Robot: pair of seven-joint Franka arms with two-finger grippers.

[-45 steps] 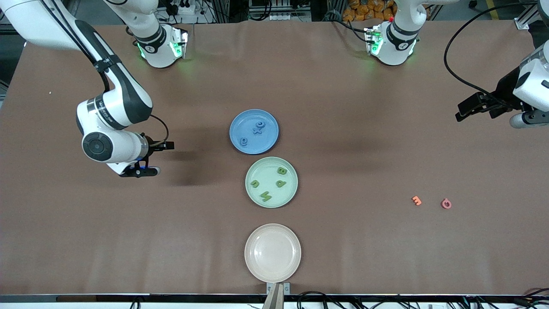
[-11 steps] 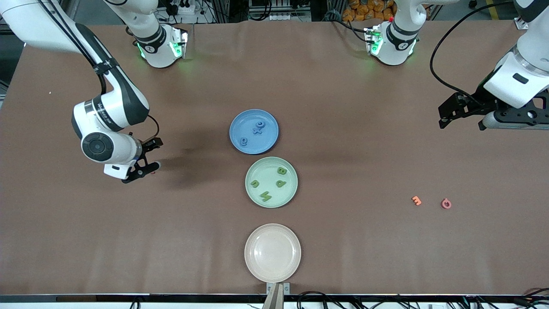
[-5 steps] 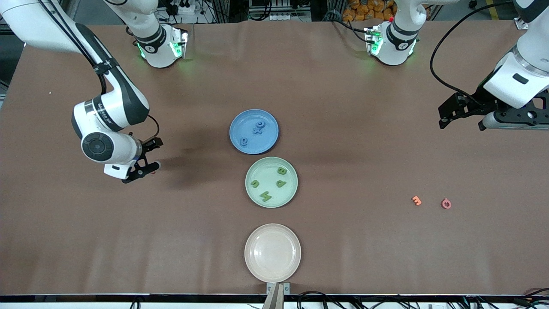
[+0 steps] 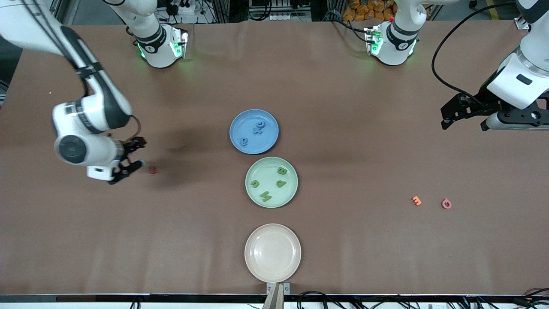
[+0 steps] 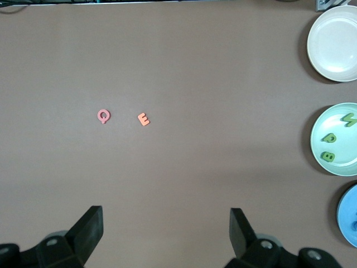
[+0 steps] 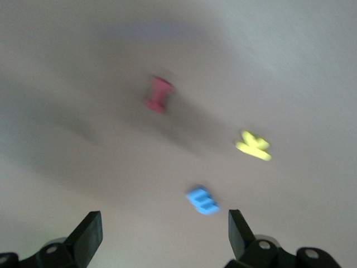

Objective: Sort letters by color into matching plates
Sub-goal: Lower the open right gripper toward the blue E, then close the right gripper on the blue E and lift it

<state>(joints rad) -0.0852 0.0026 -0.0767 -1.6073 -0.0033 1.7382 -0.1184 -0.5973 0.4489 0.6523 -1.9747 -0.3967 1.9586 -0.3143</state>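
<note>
— Which step is this?

— Fetching the last blue letter (image 6: pixel 202 201). It lies on the table under the right gripper (image 4: pixel 127 162), just ahead of its wide-open, empty fingers, beside a yellow letter (image 6: pixel 254 146) and a dark red letter (image 4: pixel 152 170), I think.

— Next?

— Drop straight down, pinch it, carry it to the blue plate (image 4: pixel 240 121). The green plate (image 4: pixel 291 192) holds four.

— The other arm?

— The left gripper (image 4: pixel 465 116) waits, spread wide, above bare table.

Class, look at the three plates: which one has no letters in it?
The beige-pink plate, nearest the front camera. The blue plate holds blue letters and the green plate holds green letters.
</note>
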